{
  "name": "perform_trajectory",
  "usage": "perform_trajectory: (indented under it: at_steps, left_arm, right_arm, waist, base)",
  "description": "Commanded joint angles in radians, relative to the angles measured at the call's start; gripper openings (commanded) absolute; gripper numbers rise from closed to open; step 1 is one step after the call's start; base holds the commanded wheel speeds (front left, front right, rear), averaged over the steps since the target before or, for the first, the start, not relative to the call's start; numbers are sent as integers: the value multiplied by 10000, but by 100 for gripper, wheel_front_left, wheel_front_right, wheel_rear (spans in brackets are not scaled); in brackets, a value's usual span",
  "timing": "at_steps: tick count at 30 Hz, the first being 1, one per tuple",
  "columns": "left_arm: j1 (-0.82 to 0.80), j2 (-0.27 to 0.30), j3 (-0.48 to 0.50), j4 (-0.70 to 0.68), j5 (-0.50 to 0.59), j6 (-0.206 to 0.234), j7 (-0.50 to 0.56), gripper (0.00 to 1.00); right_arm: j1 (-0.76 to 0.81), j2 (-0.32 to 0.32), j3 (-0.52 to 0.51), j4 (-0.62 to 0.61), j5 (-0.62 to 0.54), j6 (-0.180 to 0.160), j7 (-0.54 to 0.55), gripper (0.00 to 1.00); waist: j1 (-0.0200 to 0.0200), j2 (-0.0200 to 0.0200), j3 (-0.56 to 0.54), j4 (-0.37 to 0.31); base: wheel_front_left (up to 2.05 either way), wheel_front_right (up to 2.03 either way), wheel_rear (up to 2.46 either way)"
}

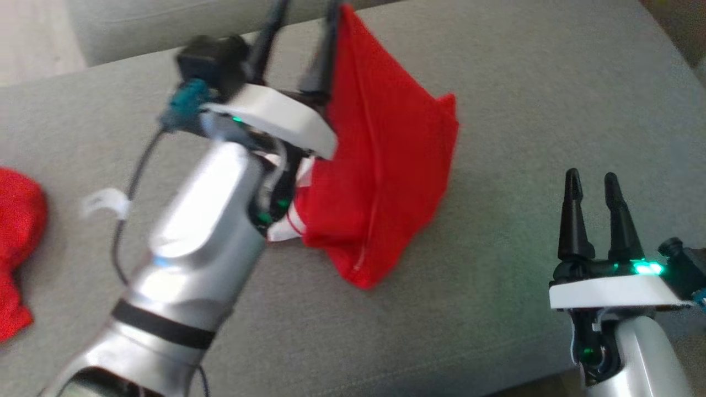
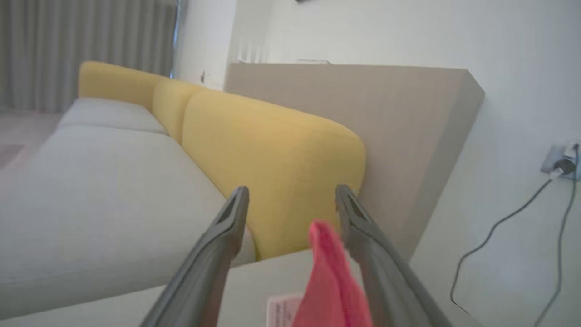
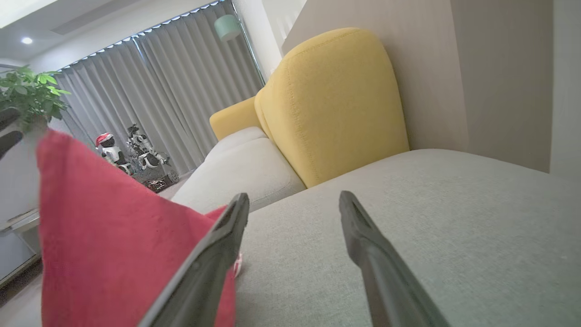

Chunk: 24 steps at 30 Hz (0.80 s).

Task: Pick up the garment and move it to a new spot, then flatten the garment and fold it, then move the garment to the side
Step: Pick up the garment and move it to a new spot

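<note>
**Step in hand.** The red garment [image 1: 386, 165] stands in a tall peak on the grey sofa seat [image 1: 524, 82], its lower edge resting on the cushion. The left pincer [image 2: 292, 190] is at the peak with its 2 fingers apart. In the left wrist view the cloth rises between them beside 1 finger, unclamped. The right pincer [image 1: 591, 176] hovers well apart to the right, released and empty. Judgement: step 1, the move to a new spot, is closing, and flattening is not yet begun.

**Next move.** Judgement: both pincers must take opposite edges and draw the cloth flat before any fold. The peak looks likely to collapse in a bunch.

**Surface and room.** The seat is wide, level and woven. Yellow backrests [image 3: 336, 104] and a beige panel [image 2: 386, 136] stand behind it, and grey curtains [image 3: 159, 91] beyond. A 2nd red cloth [image 1: 16, 248] lies at the seat's left edge. A wall socket [image 2: 560, 163] carries a cable.
</note>
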Motion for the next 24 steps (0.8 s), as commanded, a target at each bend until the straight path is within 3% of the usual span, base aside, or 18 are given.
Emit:
perform_trajectory:
  at_steps: [1,5,10,13,18,24]
  left_arm:
    - [-175,345,499,-355,127,-5,-116,100]
    - [557,791,1349,-490,469,-182,-118,100]
    - [1667,1192,1698,-562,706,-675,-119,100]
    - [2481,1309,2148,-868,745,-708,-119,100]
    - [4068,1189,3127,-1648,926,-744,-119,100]
    - [5903,540,4134,-2342,1399,-1002,-119,100]
  right_arm:
    - [-285,-58,199,-377,-74,-7,-109,100]
    - [-158,-58,46,-341,-255,-7,-109,100]
    - [51,-58,-87,-269,-456,-7,-109,100]
    - [118,-58,-47,-265,-494,-7,-109,100]
    - [271,-58,163,-231,-623,-7,-109,100]
    - [425,-58,435,-78,-705,-7,-109,100]
  waist:
    - [0,0,-187,368]
    - [0,0,-466,1055]
    - [0,0,-780,1824]
    - [0,0,-916,2128]
    - [0,0,-1132,2419]
    - [0,0,-1288,2486]
  base:
    - [0,0,0]
    - [0,0,0]
    - [0,0,0]
    - [0,0,0]
    - [0,0,0]
    - [0,0,0]
